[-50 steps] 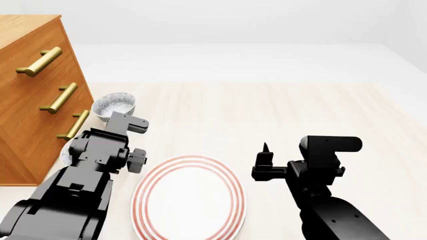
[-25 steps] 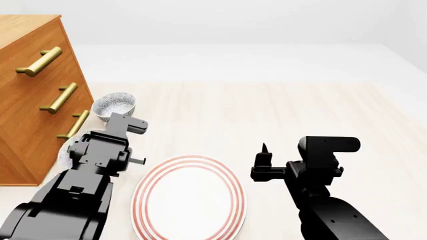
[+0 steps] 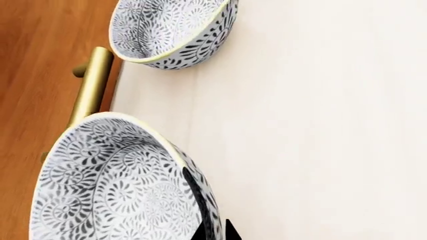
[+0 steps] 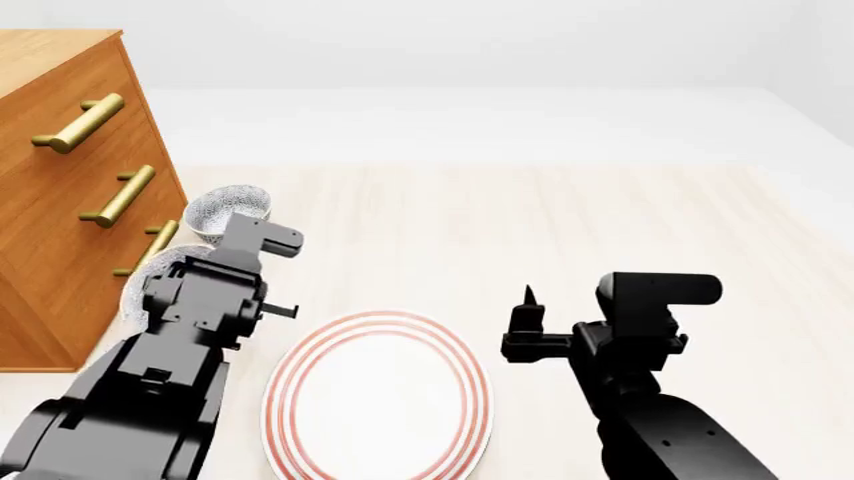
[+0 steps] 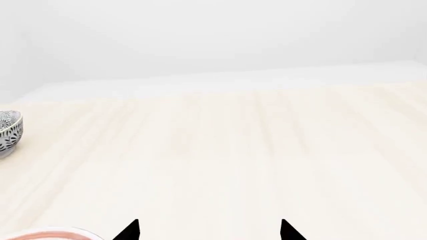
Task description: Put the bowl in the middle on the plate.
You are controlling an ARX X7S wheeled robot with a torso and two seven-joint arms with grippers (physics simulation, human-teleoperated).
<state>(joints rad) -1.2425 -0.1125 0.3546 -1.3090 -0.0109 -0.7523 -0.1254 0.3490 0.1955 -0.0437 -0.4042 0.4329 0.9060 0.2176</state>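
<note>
Bowl (image 3: 120,185) in the middle sat on the pale wooden tabletop (image 4: 574,230) close against the wooden drawer cabinet (image 4: 60,190), with the left arm (image 4: 174,350) standing over it, so the head view showed only a sliver of its patterned rim. The tabletop was the largest surface, and it lay bare and broad across its centre and right side out to the far edge, where a white wall rose. The cabinet closed off the left side, its brass handles (image 4: 118,196) jutting toward the bowls. The plate (image 4: 378,395), white with red rings, lay at the near edge between the two arms, apart from the bowls.

The left wrist view showed what the head view hid: the middle bowl's floral interior, one dark tip of the left pincer (image 3: 213,227) inside its rim and another outside, neither visibly pressing the wall, so I could not tell whether it gripped. A brass handle ran just beside the bowl. The farther bowl (image 3: 170,30) stood apart from it, with a strip of bare tabletop between them.

The right wrist view showed the right pincer (image 5: 209,231) released, tips wide apart over bare wood, a bowl's edge at one side and the plate's rim in a corner.
</note>
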